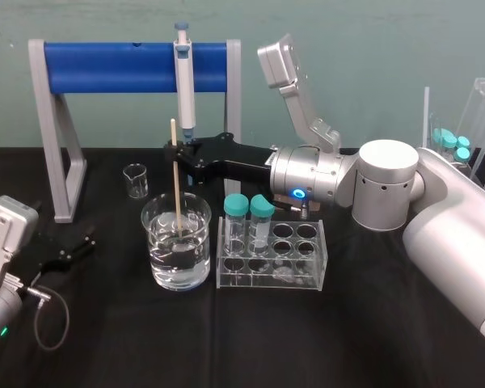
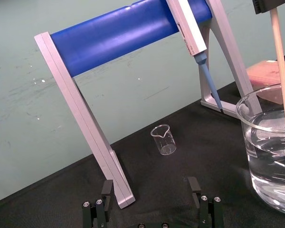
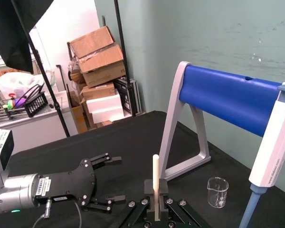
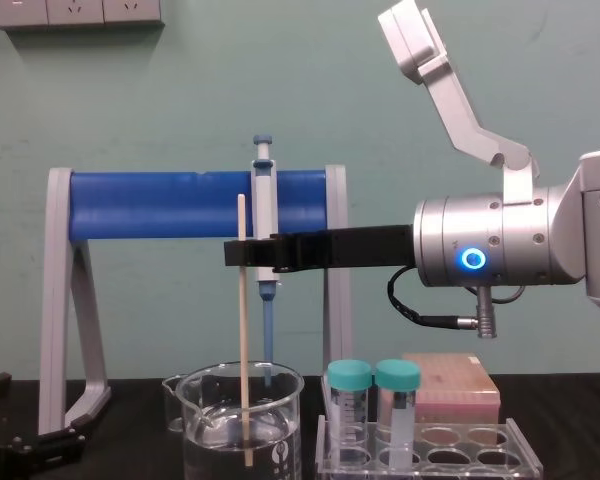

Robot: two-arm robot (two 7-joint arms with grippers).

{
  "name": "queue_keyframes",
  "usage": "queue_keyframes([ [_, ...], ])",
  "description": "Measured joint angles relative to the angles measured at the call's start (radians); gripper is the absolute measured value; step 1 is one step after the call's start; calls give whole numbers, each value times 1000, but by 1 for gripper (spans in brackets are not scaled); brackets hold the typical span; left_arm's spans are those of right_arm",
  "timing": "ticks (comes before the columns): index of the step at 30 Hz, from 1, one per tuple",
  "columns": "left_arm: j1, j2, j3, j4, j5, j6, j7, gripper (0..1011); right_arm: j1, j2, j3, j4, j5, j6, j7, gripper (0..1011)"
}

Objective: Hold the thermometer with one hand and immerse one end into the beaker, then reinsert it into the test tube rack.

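Thermometer [image 1: 175,182]: upright left of centre, clenched by right end effector [image 1: 176,149], lower end immersed in beaker [image 1: 157,234]; risk, a tilted lift striking its rim or missing a rack [image 1: 317,267] hole; left end effector [image 1: 82,244] released, lower left.

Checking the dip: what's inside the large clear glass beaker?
Clear liquid and the lower end of the thin cream thermometer, held upright by the right gripper. Whether its tip touches bottom is unclear.

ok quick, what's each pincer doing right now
Left pincer: open, holding nothing, low over the table.
Right pincer: closed on the thermometer, whose lower end is in the beaker's water.
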Motion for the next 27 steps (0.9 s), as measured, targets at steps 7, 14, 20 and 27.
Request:
queue_keyframes([
  [7, 0, 0, 0, 0, 0, 0, 0, 1004, 0, -1, 1, 1, -3, 1, 1, 55],
  [14, 0, 0, 0, 0, 0, 0, 0, 1004, 0, -1, 1, 1, -2, 1, 1, 55],
  [20, 0, 0, 0, 0, 0, 0, 0, 1003, 0, 0, 0, 1, -1, 1, 1, 55],
  [27, 0, 0, 0, 0, 0, 0, 0, 1004, 0, 0, 0, 1, 0, 1, 1, 55],
])
